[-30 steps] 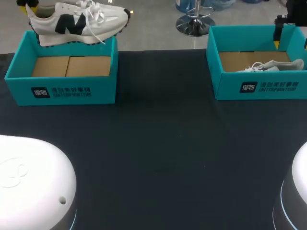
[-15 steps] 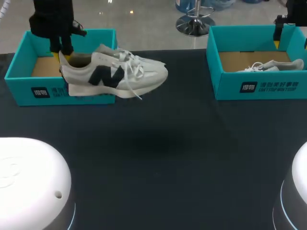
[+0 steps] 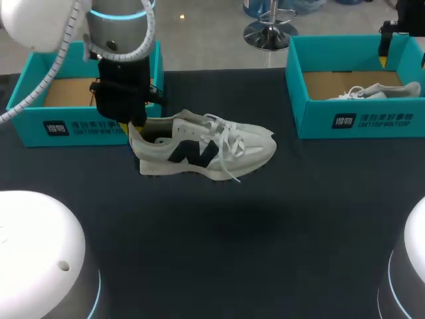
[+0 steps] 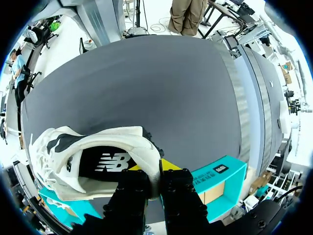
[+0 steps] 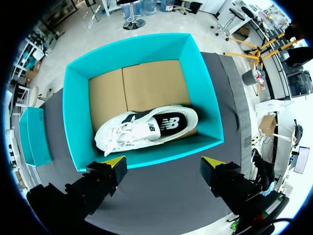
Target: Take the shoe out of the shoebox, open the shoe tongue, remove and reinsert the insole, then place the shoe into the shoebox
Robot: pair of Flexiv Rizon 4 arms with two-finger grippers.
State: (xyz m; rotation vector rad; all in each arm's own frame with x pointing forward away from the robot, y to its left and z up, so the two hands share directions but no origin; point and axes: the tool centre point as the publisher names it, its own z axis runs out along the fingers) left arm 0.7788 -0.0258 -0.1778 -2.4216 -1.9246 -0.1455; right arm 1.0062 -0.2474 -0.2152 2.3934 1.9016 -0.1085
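Note:
A white shoe (image 3: 206,149) with a black side mark hangs above the dark table, toe toward the right. My left gripper (image 3: 136,127) is shut on its heel collar. In the left wrist view the yellow tips of the left gripper (image 4: 155,169) pinch the shoe's (image 4: 93,161) heel wall, and the dark insole shows inside. The left shoebox (image 3: 40,119) stands behind the arm with only its cardboard floor showing. My right gripper (image 5: 164,162) hangs open above the near wall of the right shoebox (image 5: 137,49), where a second white shoe (image 5: 146,128) lies.
The two teal boxes stand at the back left and back right (image 3: 358,123) of the dark table (image 3: 219,252). The left arm's white housing crosses the upper left of the head view. Both robot bases sit at the near corners.
My left arm has carried the shoe from above the left box down and to the right, over the table. The right arm has stayed still.

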